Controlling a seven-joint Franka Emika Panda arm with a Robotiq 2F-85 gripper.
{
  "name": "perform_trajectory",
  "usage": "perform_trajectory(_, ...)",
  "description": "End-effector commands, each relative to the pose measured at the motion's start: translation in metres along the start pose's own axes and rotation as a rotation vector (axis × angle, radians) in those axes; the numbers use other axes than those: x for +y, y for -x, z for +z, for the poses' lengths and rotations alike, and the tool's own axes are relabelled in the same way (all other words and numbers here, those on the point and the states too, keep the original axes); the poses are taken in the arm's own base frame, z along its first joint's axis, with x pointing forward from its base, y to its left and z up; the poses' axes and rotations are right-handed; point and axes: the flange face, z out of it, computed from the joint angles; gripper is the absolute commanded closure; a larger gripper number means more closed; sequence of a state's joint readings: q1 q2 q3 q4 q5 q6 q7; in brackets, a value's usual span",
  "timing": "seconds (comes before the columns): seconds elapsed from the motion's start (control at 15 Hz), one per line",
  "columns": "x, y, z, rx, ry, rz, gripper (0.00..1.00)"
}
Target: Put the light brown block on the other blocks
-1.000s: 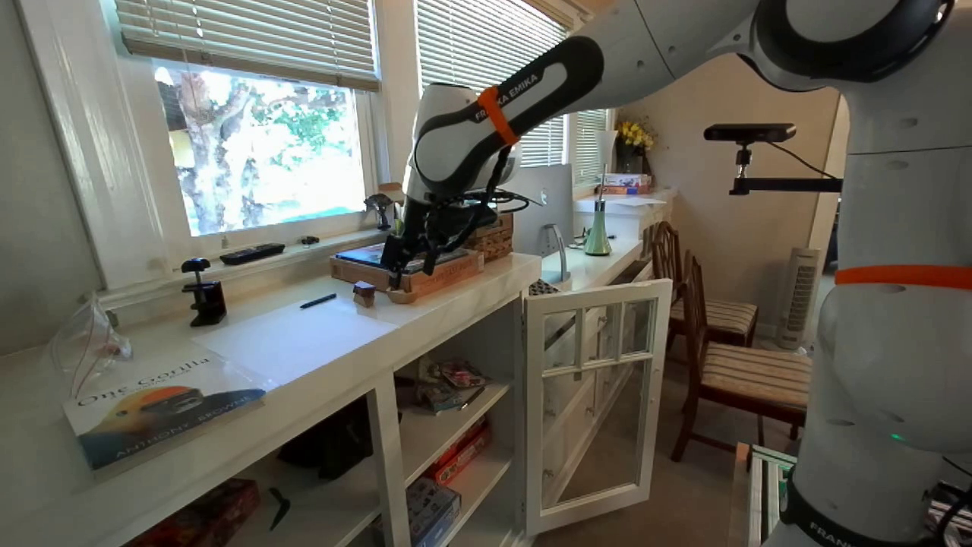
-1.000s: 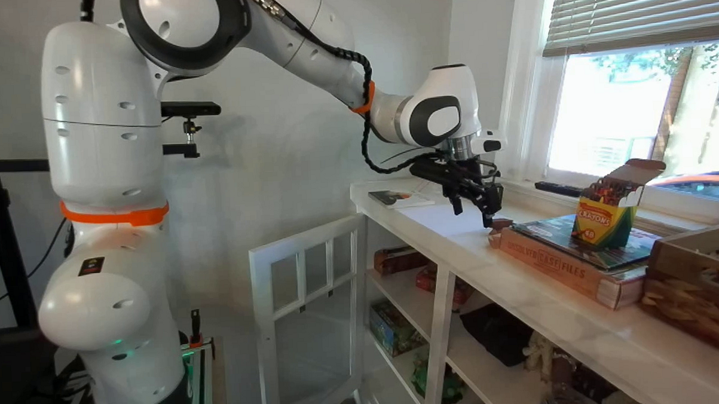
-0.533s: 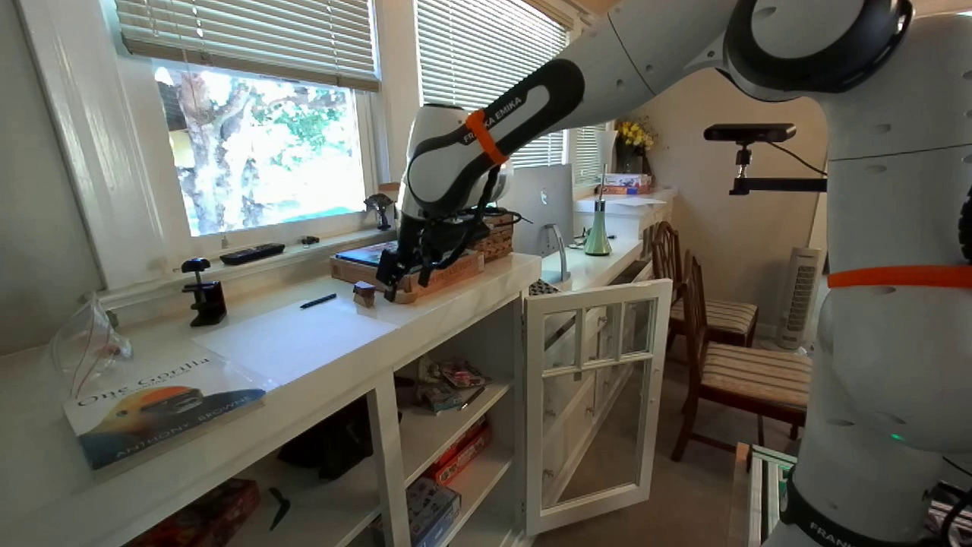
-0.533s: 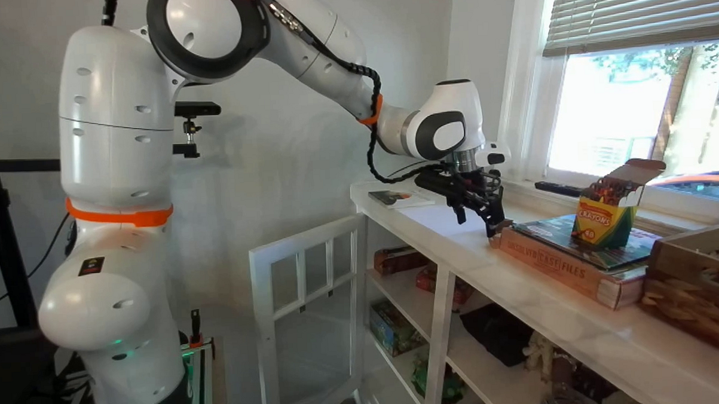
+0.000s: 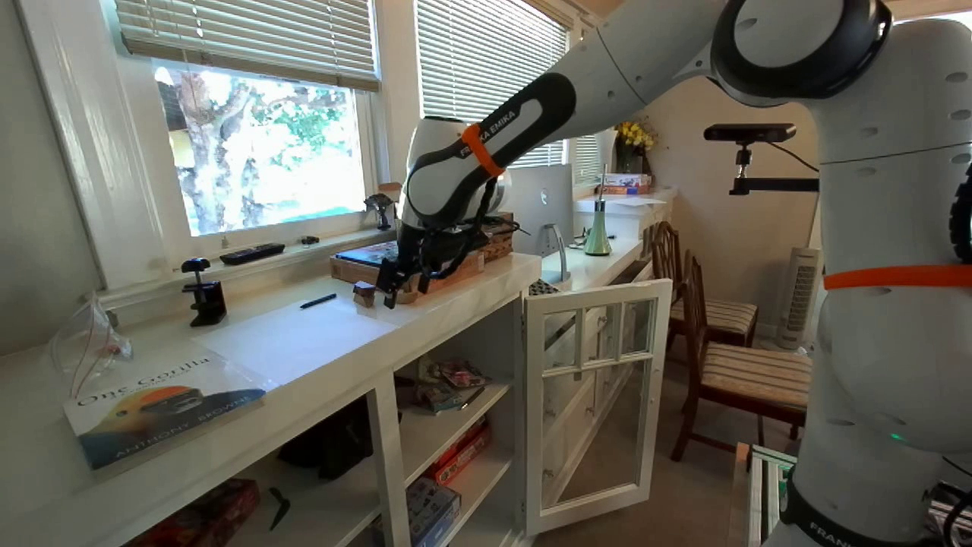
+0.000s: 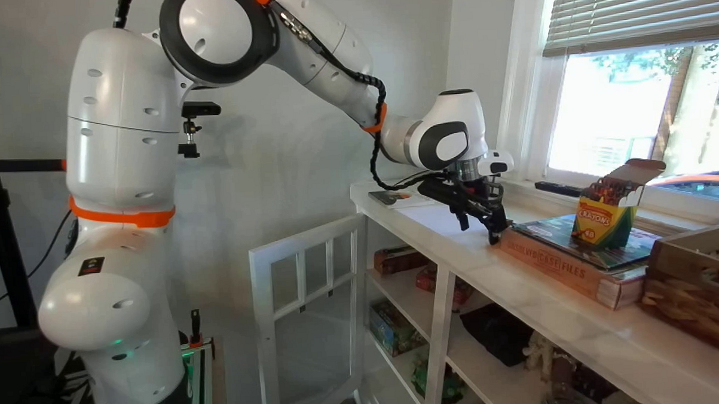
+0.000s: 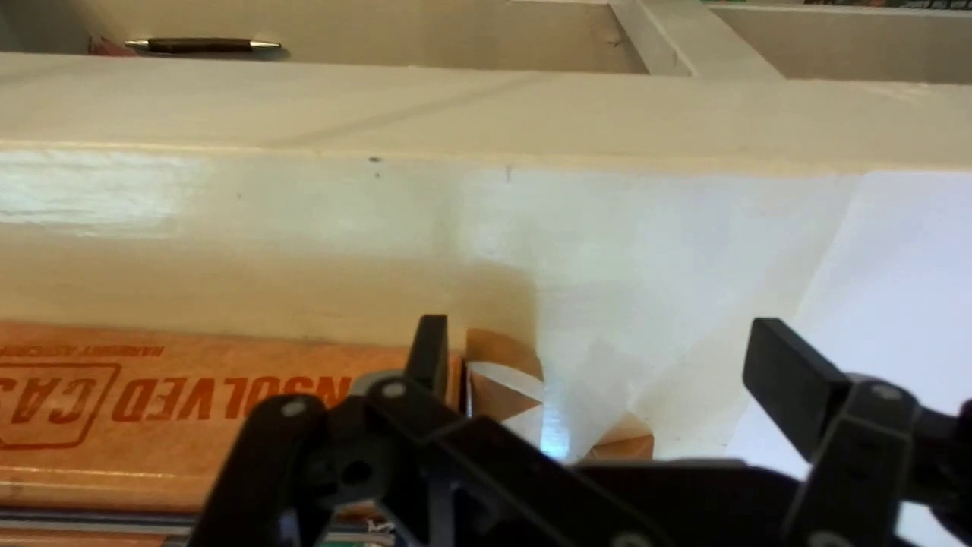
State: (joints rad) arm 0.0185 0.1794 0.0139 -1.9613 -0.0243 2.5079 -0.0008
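Observation:
My gripper (image 7: 607,357) stands open low over the counter, its fingers wide apart with nothing held. In the wrist view the left finger overlaps the end of the wide brown box. Between the fingers show a pale brown piece (image 7: 500,398) against the box end and a smaller brown piece (image 7: 626,447), partly covered by the gripper. In an exterior view the smaller brown piece (image 5: 364,294) sits just beside my gripper (image 5: 407,292). I cannot tell whether either is the light brown block or a flap of the box. The other blocks are hidden or out of view.
The wide brown box (image 6: 556,270) lies beside the gripper with a crayon box (image 6: 602,220) on top. A wooden crate (image 6: 691,292) stands behind it. White paper (image 5: 296,342), a dark pen (image 5: 317,301) and a black clamp (image 5: 205,296) are on the counter. A glass cabinet door (image 5: 600,403) hangs open.
My gripper has come down toward the counter and shifted slightly toward its front edge, staying open. The brown pieces and the box have not visibly moved.

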Motion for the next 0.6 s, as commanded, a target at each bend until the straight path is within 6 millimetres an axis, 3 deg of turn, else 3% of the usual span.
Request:
perform_trajectory(0.0, 0.0041, -0.0061, 0.0079, 0.022, 0.016, -0.008, 0.09)
perform_trajectory(0.07, 0.0045, -0.0062, 0.0087, 0.025, 0.017, -0.007, 0.26)
perform_trajectory(0.53, 0.0053, -0.0061, 0.0125, 0.028, 0.016, -0.007, 0.81)
